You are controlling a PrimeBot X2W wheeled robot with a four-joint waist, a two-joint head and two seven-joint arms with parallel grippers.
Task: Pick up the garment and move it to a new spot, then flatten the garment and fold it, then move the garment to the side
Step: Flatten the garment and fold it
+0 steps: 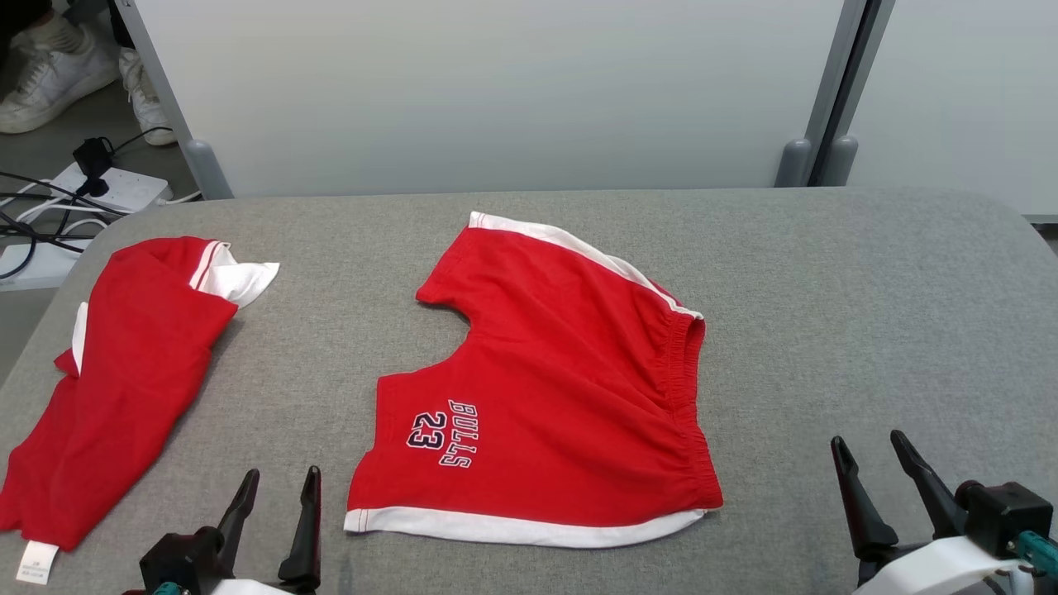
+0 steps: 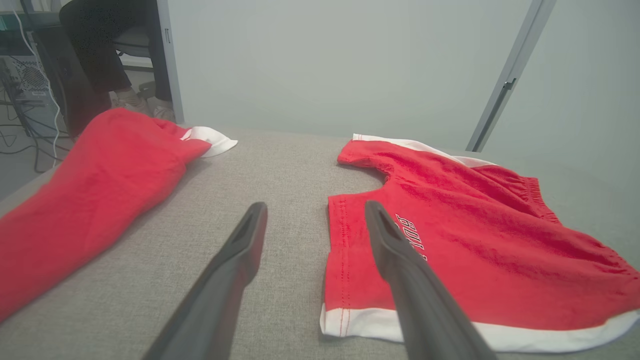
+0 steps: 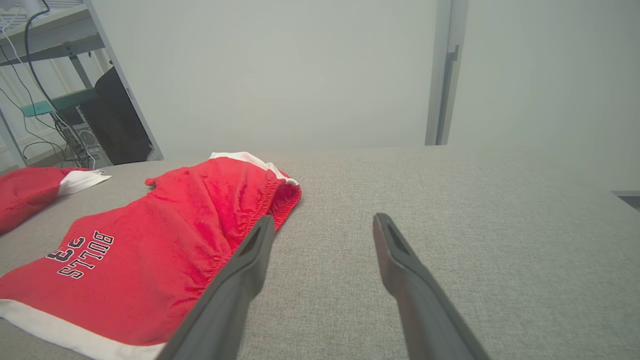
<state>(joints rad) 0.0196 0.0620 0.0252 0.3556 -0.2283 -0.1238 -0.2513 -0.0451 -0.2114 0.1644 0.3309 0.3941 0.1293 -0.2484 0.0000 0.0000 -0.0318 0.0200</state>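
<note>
Both grippers are open with nothing between the fingers: my left gripper (image 1: 282, 473) sits at 7 o'clock in the head view, near the corner of the red shorts (image 1: 545, 388), and my right gripper (image 1: 868, 438) sits at 5 o'clock over bare grey table (image 1: 826, 289), clear of the cloth. The shorts, lettered BULLS 23, lie spread at the table's centre, with the elastic waistband toward 3 o'clock and white trim along the 6 and 12 o'clock edges. A second red garment (image 1: 124, 372) with white trim lies rumpled at 9 o'clock, well apart from the shorts.
</note>
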